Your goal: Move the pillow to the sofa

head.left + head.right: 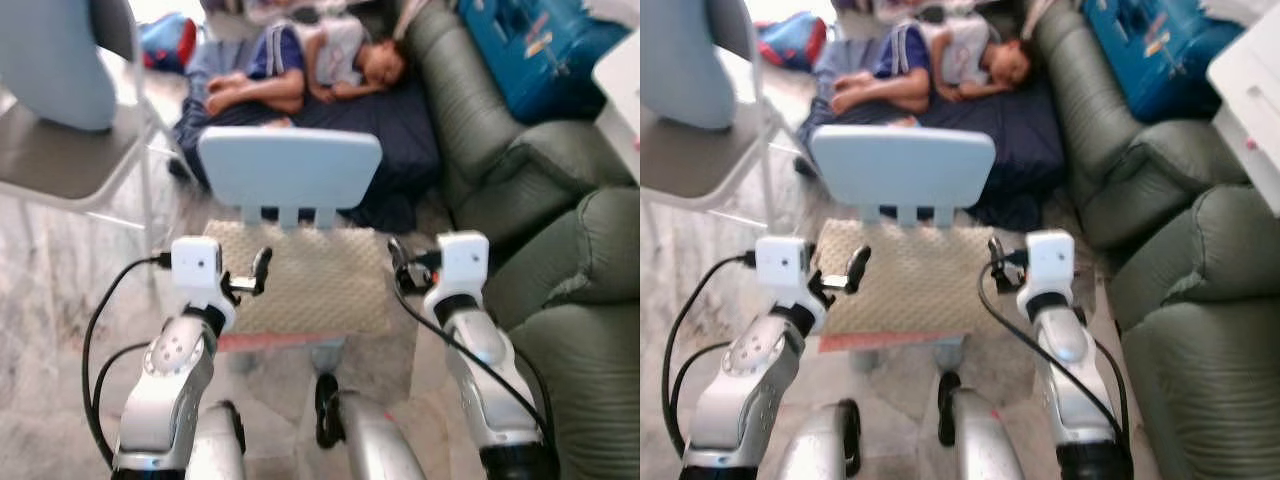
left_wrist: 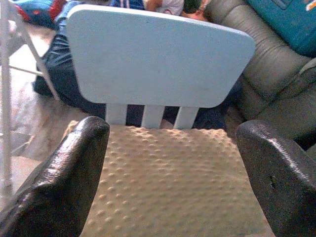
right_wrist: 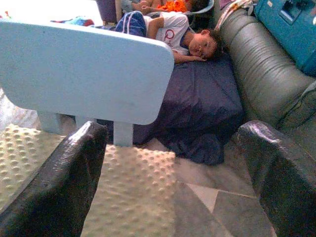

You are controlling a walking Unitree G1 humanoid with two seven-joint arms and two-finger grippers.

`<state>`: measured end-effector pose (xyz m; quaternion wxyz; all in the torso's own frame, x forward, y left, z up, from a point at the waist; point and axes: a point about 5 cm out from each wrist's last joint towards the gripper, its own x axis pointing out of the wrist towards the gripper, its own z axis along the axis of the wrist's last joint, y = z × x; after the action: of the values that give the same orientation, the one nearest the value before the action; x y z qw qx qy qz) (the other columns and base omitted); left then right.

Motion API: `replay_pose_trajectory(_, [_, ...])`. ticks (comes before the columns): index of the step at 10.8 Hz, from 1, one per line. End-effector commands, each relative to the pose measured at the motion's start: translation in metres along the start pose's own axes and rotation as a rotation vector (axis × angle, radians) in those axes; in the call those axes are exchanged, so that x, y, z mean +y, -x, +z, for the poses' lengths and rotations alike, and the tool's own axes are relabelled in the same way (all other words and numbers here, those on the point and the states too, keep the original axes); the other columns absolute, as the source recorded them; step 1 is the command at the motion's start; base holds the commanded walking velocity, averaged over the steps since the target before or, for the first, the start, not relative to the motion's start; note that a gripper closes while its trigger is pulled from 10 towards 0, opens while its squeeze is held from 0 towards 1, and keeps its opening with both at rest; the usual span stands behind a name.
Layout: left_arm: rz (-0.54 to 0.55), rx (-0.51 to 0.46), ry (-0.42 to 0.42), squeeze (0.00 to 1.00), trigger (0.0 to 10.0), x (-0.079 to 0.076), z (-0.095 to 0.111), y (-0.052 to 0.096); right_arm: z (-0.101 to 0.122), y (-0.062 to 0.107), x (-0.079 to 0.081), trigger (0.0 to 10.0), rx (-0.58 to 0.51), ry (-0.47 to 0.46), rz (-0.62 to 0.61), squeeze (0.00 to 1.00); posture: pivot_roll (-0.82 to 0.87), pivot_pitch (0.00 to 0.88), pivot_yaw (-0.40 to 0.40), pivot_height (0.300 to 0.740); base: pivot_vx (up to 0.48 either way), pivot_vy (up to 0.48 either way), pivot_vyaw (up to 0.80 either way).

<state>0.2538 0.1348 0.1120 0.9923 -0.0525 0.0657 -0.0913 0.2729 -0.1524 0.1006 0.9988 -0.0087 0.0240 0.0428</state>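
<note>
A flat, cream-coloured pillow with a dotted, bumpy fabric lies on the seat of a small pale-blue plastic chair, right in front of the robot and resting up against the slats of the chair's back. The left gripper hovers at the pillow's left edge and the right gripper at its right edge; in each wrist view the two black fingers stand wide apart, holding nothing, with the pillow between and below them. The grey-green leather sofa runs along the robot's right side, near the chair. A person lies asleep on a dark navy mattress on the floor just behind the chair, and a blue case rests on the sofa's far end.

The grasp is not yet made. The pillow looks thin and limp, so a pinch at one edge alone would likely let it sag and slide off. Pushing forward could also shove the light chair toward the sleeping person. When turning right, the right arm could brush the sofa's armrest.
</note>
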Motion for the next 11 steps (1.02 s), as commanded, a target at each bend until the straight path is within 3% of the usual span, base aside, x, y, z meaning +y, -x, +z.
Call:
replay_pose_trajectory(1, [0.005, -0.016, -0.025, 0.00, 10.0, 0.001, -0.002, 0.003, 0.003, 0.005, -0.012, 10.0, -0.031, -0.023, -0.052, 0.00, 0.02, 0.257, -0.089, 0.740, 0.000, 0.000, 0.00])
replay_pose_trajectory(2, [0.039, -0.022, -0.047, 0.00, 10.0, 0.010, -0.003, 0.006, 0.004, 0.008, -0.013, 10.0, -0.046, -0.014, -0.048, 0.00, 0.02, 0.253, -0.082, 0.740, 0.000, 0.000, 0.00])
replay_pose_trajectory(4, [0.083, -0.032, -0.171, 0.00, 10.0, 0.028, -0.004, 0.018, -0.003, 0.022, -0.016, 10.0, -0.033, -0.015, -0.058, 0.00, 0.02, 0.266, -0.070, 0.740, 0.000, 0.000, 0.00])
replay_pose_trajectory(6, [0.109, -0.036, -0.195, 0.00, 10.0, 0.035, -0.003, 0.021, -0.007, 0.026, -0.014, 10.0, -0.025, -0.021, -0.060, 0.00, 0.02, 0.269, -0.053, 0.740, 0.000, 0.000, 0.00])
replay_pose_trajectory(9, [0.082, -0.064, -0.249, 0.00, 10.0, 0.037, 0.011, 0.005, -0.013, 0.028, -0.012, 10.0, -0.036, -0.059, -0.132, 0.00, 0.02, 0.245, 0.044, 0.740, 0.000, 0.000, 0.00])
replay_pose_trajectory(11, [0.112, -0.069, -0.271, 0.00, 10.0, 0.044, 0.017, -0.004, -0.015, 0.031, -0.011, 10.0, -0.031, -0.070, -0.140, 0.00, 0.01, 0.252, 0.037, 0.740, 0.000, 0.000, 0.00])
